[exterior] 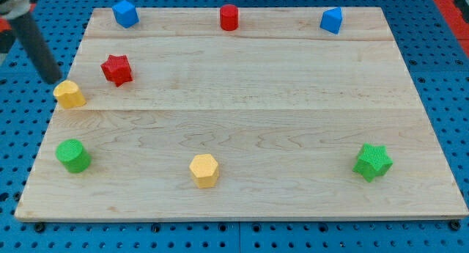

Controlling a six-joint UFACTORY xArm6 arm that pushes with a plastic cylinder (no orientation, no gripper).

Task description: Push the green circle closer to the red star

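The green circle (73, 155) is a green cylinder near the board's bottom-left corner. The red star (116, 69) lies above it, at the upper left of the board. My tip (53, 80) is at the board's left edge, just up and left of a yellow block (69, 94) and left of the red star. The yellow block lies between the tip and the green circle. The tip is well above the green circle and apart from it.
A blue cube (125, 13), a red cylinder (229, 17) and a blue block (331, 20) line the top edge. A yellow hexagon (204, 170) sits bottom centre and a green star (372, 162) bottom right. The wooden board (249, 99) rests on blue pegboard.
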